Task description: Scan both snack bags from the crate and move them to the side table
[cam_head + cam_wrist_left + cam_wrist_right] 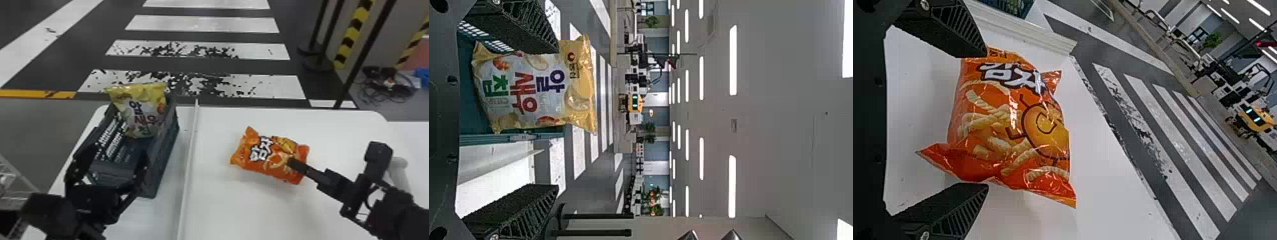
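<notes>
Two bags, two grippers, so I'm checking each camera. Left wrist view: the yellow bag (536, 90) is standing in the crate (470, 107), top seal up. My left gripper (558, 119) is facing it with fingers spread wide, gripping nothing. The bag is sitting closer to one finger than the other, so I'm reading that arm as poorly centred.

Right wrist view: the orange bag (1008, 130) is lying on the white table (1103, 200). My right gripper (987, 119) is also wide apart, holding nothing, with the bag mostly between and ahead of its fingers. Can't tell whether either pad is touching.

Head view: the yellow bag is leaning at the crate's far end, poking above the rim. The left gripper is hanging over the near part of the crate. The orange bag is resting out on the table, past the pale strip (189, 159), with a right fingertip over its near corner.

I'm judging the step as handling the orange bag; whether it's scanned, can't tell. If I'm picking it up, the next move is needing a squarer straddle and a soft close, then a carry toward what I'm taking for the side table (408, 140). Yellow is waiting its turn.
</notes>
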`<state>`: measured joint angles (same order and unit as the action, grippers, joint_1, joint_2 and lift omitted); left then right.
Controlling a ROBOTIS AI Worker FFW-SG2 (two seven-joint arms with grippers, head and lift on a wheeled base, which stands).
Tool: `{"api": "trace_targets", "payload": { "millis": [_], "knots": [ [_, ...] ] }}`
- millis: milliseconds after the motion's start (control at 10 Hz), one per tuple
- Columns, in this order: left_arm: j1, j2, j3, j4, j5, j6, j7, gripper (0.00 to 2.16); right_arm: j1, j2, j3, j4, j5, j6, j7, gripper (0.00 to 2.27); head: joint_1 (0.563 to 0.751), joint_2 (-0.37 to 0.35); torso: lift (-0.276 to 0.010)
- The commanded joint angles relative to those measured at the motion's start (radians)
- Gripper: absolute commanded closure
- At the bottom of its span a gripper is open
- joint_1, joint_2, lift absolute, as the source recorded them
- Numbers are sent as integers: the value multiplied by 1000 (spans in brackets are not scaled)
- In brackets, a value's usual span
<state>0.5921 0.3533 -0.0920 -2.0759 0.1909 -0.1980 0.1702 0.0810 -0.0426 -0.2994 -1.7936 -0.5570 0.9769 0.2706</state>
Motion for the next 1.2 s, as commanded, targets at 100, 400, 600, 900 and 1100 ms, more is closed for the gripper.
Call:
{"api": "trace_targets", "payload": {
  "millis": [100,400,600,900,1100],
  "knots": [
    [-5,-2,0,26,18,-24,-6,33,-18,-5,-21,45,-1,44,4,63,695,17,-99],
    [-6,0,-3,40,22,-36,-8,33,-66,-6,-26,161,3,35,52,66,695,19,-99],
    [-14,4,-3,49,35,-36,-12,33,-79,-8,-47,201,-1,23,88,579,695,24,-99],
    [-20,4,-6,63,45,-39,-12,33,-79,-14,-49,212,23,-20,118,2243,695,15,-99],
    [-21,3,-9,69,47,-42,-12,36,-76,-14,-58,221,6,-23,139,2243,695,11,-99]
  ]
}}
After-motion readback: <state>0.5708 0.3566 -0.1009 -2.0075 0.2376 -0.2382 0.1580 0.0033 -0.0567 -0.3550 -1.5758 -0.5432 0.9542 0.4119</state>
